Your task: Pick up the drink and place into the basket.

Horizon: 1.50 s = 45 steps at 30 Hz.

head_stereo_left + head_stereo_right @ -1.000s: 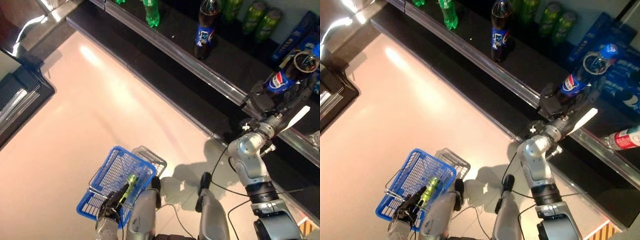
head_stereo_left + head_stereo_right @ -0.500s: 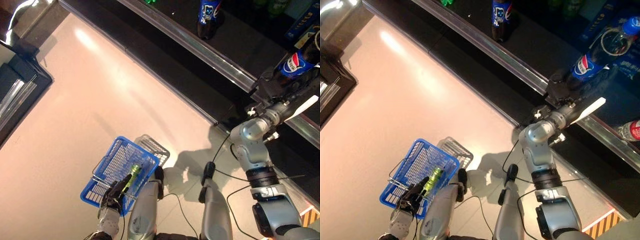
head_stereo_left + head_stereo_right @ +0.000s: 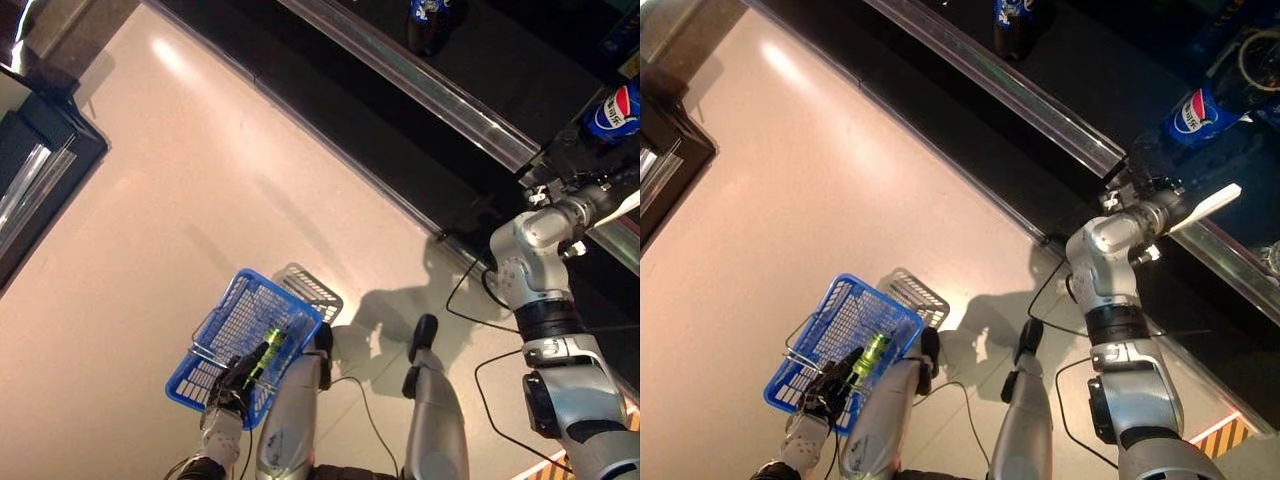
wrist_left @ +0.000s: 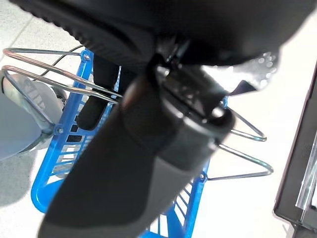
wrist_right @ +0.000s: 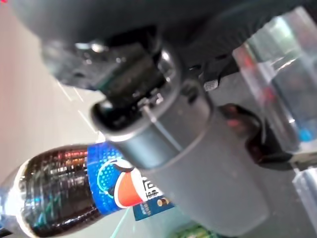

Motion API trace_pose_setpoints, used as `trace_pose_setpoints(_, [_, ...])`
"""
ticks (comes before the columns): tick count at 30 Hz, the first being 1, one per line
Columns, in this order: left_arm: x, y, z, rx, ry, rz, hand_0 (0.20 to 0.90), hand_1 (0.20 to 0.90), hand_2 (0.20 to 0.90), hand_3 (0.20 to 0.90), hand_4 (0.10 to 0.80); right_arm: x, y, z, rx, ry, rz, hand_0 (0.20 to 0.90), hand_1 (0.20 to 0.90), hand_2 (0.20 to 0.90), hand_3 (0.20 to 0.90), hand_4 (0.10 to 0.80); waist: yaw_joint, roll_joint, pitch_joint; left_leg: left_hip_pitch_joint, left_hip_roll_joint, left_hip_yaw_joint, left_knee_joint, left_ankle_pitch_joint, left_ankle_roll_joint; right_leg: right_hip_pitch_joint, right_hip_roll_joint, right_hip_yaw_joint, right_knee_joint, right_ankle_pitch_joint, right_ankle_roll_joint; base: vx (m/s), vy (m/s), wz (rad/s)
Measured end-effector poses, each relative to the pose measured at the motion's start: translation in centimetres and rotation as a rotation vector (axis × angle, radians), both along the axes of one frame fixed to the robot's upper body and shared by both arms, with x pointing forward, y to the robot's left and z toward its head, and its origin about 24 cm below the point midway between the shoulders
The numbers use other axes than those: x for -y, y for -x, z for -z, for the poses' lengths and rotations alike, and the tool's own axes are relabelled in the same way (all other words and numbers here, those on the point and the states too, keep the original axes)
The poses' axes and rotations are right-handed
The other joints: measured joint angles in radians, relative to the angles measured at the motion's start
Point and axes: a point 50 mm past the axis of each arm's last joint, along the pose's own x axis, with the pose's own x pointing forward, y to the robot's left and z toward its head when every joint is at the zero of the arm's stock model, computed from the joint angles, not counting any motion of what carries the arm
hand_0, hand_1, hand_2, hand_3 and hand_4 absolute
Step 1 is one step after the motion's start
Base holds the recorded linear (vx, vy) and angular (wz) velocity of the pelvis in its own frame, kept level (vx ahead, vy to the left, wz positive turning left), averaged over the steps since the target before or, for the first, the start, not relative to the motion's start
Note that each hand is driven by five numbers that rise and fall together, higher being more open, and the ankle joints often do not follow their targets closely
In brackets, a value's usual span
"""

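My right hand (image 3: 1150, 165) is up at the dark shelf (image 3: 470, 105), open beside a cola bottle (image 3: 1193, 110) with a blue label. The right wrist view shows the thumb (image 5: 198, 163) in front of the bottle (image 5: 74, 188). The bottle stands upright, with its cap pointing away from the floor. My left hand (image 3: 235, 375) is shut on the wire handles (image 4: 49, 74) of the blue basket (image 3: 225, 320), which hangs low at the left above the floor. A green drink (image 3: 268, 348) lies inside the basket.
Another cola bottle (image 3: 430, 15) stands further along the shelf, behind its metal edge (image 3: 400, 70). A drink (image 3: 1270, 258) lies on the shelf at the far right. A black cabinet (image 3: 40, 170) stands at the left beside the pale floor (image 3: 200, 200).
The whole view has shifted, so the shelf sits higher in the picture. My right hand is still open beside the cola bottle at the shelf. The blue basket still hangs low at the left.
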Motion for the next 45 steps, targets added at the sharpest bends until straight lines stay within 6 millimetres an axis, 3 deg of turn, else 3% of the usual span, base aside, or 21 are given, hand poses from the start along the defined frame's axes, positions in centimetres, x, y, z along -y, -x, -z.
trace_pose_setpoints(4, [0.0, -0.1, -0.1, -0.001, 0.004, 0.005, 0.300, 0.300, 0.300, 0.200, 0.100, 0.7, -0.4, -1.0, 0.003, -0.001, 0.009, 0.900, 0.900, 0.900, 0.900, 0.800, 0.006, 0.001, 0.001, -0.011, -0.001, -0.001, 0.007, 0.000, 0.001, -0.012, -0.002, 0.001, 0.011, 0.000, 0.000, 0.000, 0.000, 0.00])
trace_pose_setpoints(5, [0.0, -0.3, -0.2, 0.006, 0.001, 0.010, 0.300, 0.300, 0.300, 0.200, 0.100, 1.0, -0.5, -1.4, 0.004, 0.004, 0.006, 0.806, 0.806, 0.806, 0.790, 0.690, 0.010, 0.002, 0.001, -0.016, -0.002, -0.002, 0.009, 0.000, 0.001, -0.019, -0.003, 0.001, 0.017, -0.001, -0.001, 0.000, 0.000, 0.00])
trace_pose_setpoints(6, [0.0, -0.3, -0.2, 0.006, 0.001, 0.010, 0.300, 0.300, 0.300, 0.200, 0.100, 1.0, -0.5, -1.4, 0.004, 0.004, 0.006, 0.806, 0.806, 0.806, 0.790, 0.690, 0.010, 0.002, 0.001, -0.016, -0.002, -0.002, 0.009, 0.000, 0.001, -0.019, -0.003, 0.001, 0.017, -0.001, -0.001, 0.000, 0.000, 0.00])
trace_pose_setpoints(7, [-0.2, -0.5, -0.5, 0.017, 0.000, 0.017, 0.300, 0.300, 0.300, 0.200, 0.100, 1.2, -0.7, -2.1, 0.014, 0.007, -0.001, 0.498, 0.498, 0.498, 0.431, 0.331, 0.014, 0.002, 0.001, -0.029, -0.002, -0.002, 0.016, 0.000, 0.002, -0.030, -0.004, 0.001, 0.021, -0.002, -0.001, 0.000, 0.000, 0.00])
trace_pose_setpoints(8, [-0.2, -0.6, -0.5, 0.017, 0.001, 0.021, 0.300, 0.300, 0.300, 0.200, 0.100, 1.3, -0.7, -2.2, 0.013, 0.009, 0.001, 0.300, 0.300, 0.300, 0.200, 0.100, 0.016, 0.002, 0.001, -0.031, -0.002, -0.002, 0.019, 0.000, 0.002, -0.033, -0.004, 0.002, 0.024, -0.002, -0.001, -0.037, 0.016, 0.01])
trace_pose_setpoints(20, [-0.1, -0.9, -0.7, 0.037, 0.017, 0.030, 0.300, 0.300, 0.300, 0.200, 0.100, 3.9, -0.5, -3.0, -0.059, 0.059, 0.029, 0.300, 0.300, 0.300, 0.200, 0.100, 0.023, 0.002, 0.001, -0.053, -0.015, -0.003, 0.032, 0.003, 0.010, -0.064, -0.019, 0.009, 0.061, -0.005, 0.002, -0.010, 0.004, 0.01])
trace_pose_setpoints(32, [-0.2, -0.9, -0.7, 0.045, 0.028, 0.032, 0.300, 0.300, 0.300, 0.200, 0.100, 4.3, -0.1, -2.0, -0.073, 0.034, 0.006, 0.300, 0.300, 0.300, 0.200, 0.100, 0.023, 0.001, 0.002, -0.047, -0.015, -0.003, 0.071, -0.003, 0.017, -0.061, -0.023, 0.019, 0.107, -0.020, 0.000, -0.031, 0.005, 0.00])
trace_pose_setpoints(35, [-0.3, -0.6, -0.6, 0.034, 0.034, 0.024, 0.300, 0.300, 0.300, 0.200, 0.100, 4.2, 0.5, -0.8, -0.094, 0.064, -0.005, 0.300, 0.300, 0.300, 0.200, 0.100, 0.023, -0.001, 0.004, -0.020, -0.015, -0.004, 0.076, -0.007, 0.014, -0.040, -0.025, 0.021, 0.126, -0.034, -0.002, 0.000, 0.000, 0.00])
trace_pose_setpoints(38, [-0.5, 0.9, 0.2, 0.006, 0.050, -0.014, 0.300, 0.300, 0.300, 0.200, 0.100, 2.9, 1.7, 0.8, -0.107, 0.133, -0.084, 0.300, 0.300, 0.300, 0.200, 0.100, 0.007, -0.002, 0.004, 0.044, -0.013, -0.008, 0.073, -0.025, 0.021, 0.022, -0.028, 0.017, 0.140, -0.052, 0.004, 0.041, 0.012, 0.01])
trace_pose_setpoints(41, [-0.6, 2.4, 0.9, -0.007, 0.070, -0.052, 0.300, 0.300, 0.300, 0.200, 0.100, 1.8, 2.6, 1.0, -0.090, 0.215, -0.163, 0.300, 0.300, 0.300, 0.200, 0.100, -0.007, -0.003, 0.004, 0.091, -0.013, -0.012, 0.066, -0.031, 0.019, 0.068, -0.031, 0.009, 0.143, -0.067, 0.016, 0.045, 0.013, 0.03])
trace_pose_setpoints(45, [-0.7, 3.7, 1.3, 0.003, 0.074, -0.063, 0.300, 0.300, 0.300, 0.200, 0.100, 0.2, 3.8, 0.2, -0.025, 0.322, -0.279, 0.300, 0.300, 0.300, 0.200, 0.100, -0.011, -0.004, 0.003, 0.138, -0.004, -0.030, 0.046, -0.034, 0.009, 0.108, -0.031, -0.015, 0.154, -0.091, 0.009, 0.055, 0.016, 0.07])
